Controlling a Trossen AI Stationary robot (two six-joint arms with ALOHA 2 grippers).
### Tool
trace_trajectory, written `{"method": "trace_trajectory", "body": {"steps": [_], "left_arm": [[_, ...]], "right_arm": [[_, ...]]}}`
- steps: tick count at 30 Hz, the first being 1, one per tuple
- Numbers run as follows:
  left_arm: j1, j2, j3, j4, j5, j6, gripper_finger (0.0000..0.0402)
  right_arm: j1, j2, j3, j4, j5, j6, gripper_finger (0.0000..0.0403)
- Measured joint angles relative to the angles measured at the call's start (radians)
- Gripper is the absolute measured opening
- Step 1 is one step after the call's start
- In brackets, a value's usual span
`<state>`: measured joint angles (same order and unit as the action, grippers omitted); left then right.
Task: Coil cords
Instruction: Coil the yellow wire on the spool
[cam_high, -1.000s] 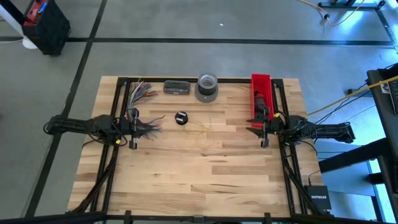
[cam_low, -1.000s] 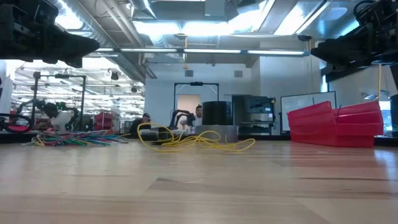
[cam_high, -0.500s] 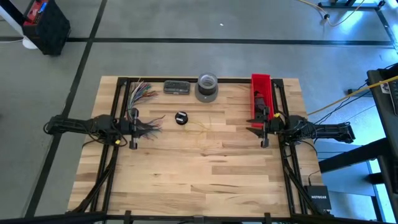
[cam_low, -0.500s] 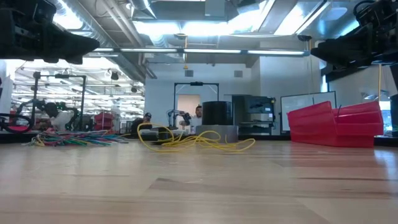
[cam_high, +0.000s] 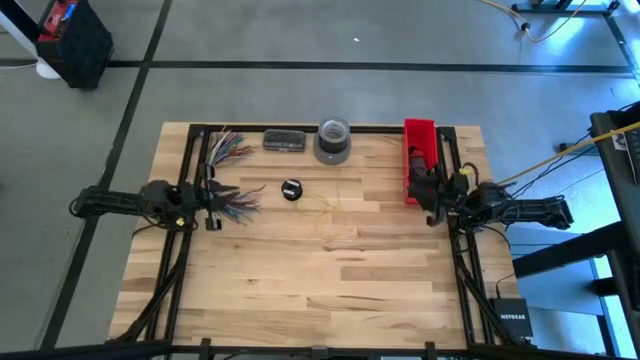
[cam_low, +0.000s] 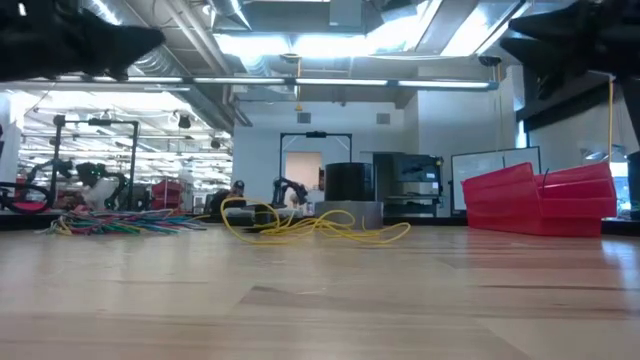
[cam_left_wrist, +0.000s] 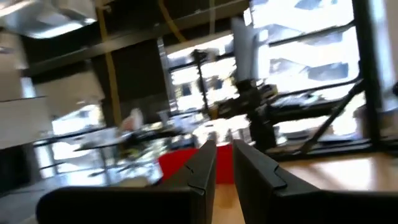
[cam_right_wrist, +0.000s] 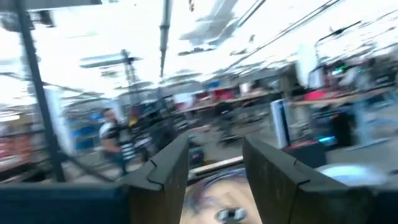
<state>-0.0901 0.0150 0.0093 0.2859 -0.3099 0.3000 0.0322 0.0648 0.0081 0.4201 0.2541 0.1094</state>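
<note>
The cords lie in three places on the desk (cam_high: 330, 270): a coloured bunch (cam_high: 228, 146) at the far left corner, a second coloured bunch (cam_high: 238, 199) just beside the left tool (cam_high: 212, 200), and a loose yellow cord (cam_low: 310, 226) near the middle. The left tool is above the desk at its left edge; its fingers (cam_left_wrist: 202, 168) stand only a little apart and hold nothing. The right tool (cam_high: 428, 190) is beside the red bin (cam_high: 418, 150), with fingers (cam_right_wrist: 168, 165) open and empty.
</note>
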Motion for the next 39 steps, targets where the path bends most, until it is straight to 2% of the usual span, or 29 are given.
{"method": "trace_trajectory", "body": {"steps": [4, 9, 14, 19, 26, 30, 32, 35, 39], "left_arm": [[0.045, 0.063, 0.024, -0.014, -0.056, 0.040, 0.0047], [0.106, 0.209, 0.088, -0.016, -0.057, 0.048, 0.0047], [0.153, 0.390, 0.155, -0.015, -0.057, 0.044, 0.0047], [0.173, 0.536, 0.204, -0.014, -0.057, 0.043, 0.0047], [0.179, 0.627, 0.221, -0.011, -0.057, 0.104, 0.0047], [0.179, 0.634, 0.221, -0.013, -0.057, 0.123, 0.0047], [0.179, 0.634, 0.221, -0.013, -0.057, 0.123, 0.0047], [0.178, 0.633, 0.221, -0.013, -0.057, 0.123, 0.0047], [0.178, 0.634, 0.221, -0.012, -0.057, 0.124, 0.0047]], "right_arm": [[0.000, 0.164, 0.032, 0.078, 0.037, -0.128, 0.0156], [-0.046, 0.494, 0.167, 0.121, 0.095, -0.264, 0.0156], [-0.125, 0.885, 0.360, 0.110, 0.015, -0.350, 0.0156], [-0.152, 1.263, 0.566, 0.072, -0.055, -0.456, 0.0156], [-0.143, 1.706, 0.869, 0.036, -0.071, -0.660, 0.0156], [-0.125, 1.878, 1.040, -0.093, -0.045, -0.786, 0.0156], [-0.110, 1.939, 1.120, -0.153, 0.004, -0.832, 0.0156], [-0.092, 1.999, 1.212, -0.230, 0.100, -0.875, 0.0156], [-0.089, 2.045, 1.267, -0.253, 0.118, -0.929, 0.0156]]}}
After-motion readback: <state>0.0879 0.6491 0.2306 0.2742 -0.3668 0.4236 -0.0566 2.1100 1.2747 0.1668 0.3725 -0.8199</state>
